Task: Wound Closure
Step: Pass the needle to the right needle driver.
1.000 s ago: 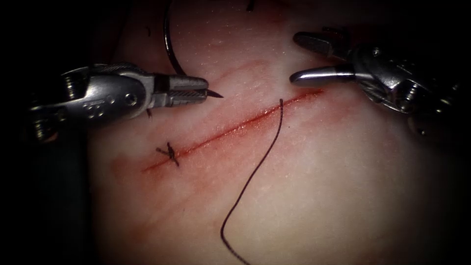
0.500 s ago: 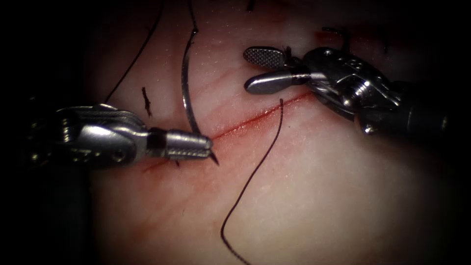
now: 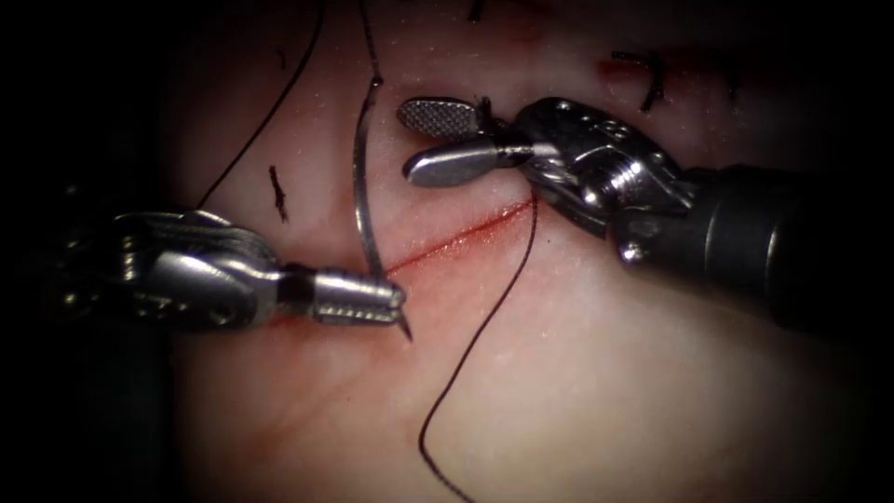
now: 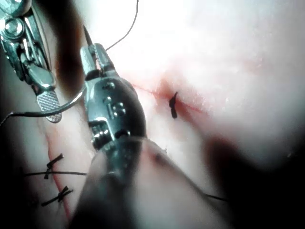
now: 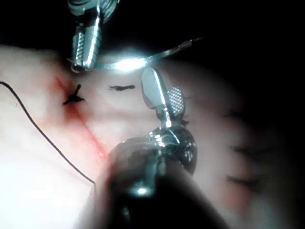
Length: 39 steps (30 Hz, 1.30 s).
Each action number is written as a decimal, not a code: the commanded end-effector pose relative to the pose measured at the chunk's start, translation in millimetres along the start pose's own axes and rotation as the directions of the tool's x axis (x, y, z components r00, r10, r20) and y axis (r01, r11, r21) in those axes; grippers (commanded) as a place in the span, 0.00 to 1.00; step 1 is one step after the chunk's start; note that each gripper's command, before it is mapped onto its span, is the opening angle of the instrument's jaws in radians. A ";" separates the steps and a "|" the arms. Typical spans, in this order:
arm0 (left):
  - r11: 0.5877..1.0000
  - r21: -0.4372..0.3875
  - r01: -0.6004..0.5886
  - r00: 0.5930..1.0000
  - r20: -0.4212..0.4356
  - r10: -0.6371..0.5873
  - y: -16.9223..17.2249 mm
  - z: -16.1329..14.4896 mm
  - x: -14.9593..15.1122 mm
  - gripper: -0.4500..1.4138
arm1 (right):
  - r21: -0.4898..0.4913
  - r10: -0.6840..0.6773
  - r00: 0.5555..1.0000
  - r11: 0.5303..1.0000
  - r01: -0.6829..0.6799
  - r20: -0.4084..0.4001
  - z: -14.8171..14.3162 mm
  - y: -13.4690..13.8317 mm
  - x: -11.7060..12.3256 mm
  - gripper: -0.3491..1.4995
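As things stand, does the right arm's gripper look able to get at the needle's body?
Probably yes. The right gripper is open and empty, close beside the needle, whose curve rises free above the tissue; the left gripper holds it only near the tip.

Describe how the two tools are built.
Both are polished silver metal on dark shafts. The left hand has short ridged jaws on a rounded wrist block stamped with small marks. The right hand has two longer spoon-shaped jaws, one with a cross-hatched inner face, on a wrist with round pins and screws.
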 end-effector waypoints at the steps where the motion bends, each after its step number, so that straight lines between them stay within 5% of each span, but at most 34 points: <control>1: 1.000 -0.001 -0.004 1.000 -0.005 0.004 -0.4 0.6 -0.4 0.05 | 0.004 -0.002 1.000 1.000 0.002 -0.002 1.4 0.4 0.0 0.67; 29: 0.999 -0.037 0.001 0.999 -0.050 -0.003 -0.2 0.5 -0.1 0.05 | 0.057 0.018 1.000 0.998 -0.018 0.003 4.4 -1.0 -0.8 0.61; 35: 0.999 -0.039 0.006 0.999 -0.052 -0.008 -0.2 0.5 -0.1 0.05 | 0.058 0.018 1.000 0.998 -0.017 0.000 4.4 -0.9 -0.8 0.52; 39: 0.999 -0.037 0.006 0.999 -0.050 -0.008 -0.2 0.5 -0.1 0.05 | 0.067 0.016 1.000 0.998 -0.015 -0.015 4.5 -0.8 -0.8 0.28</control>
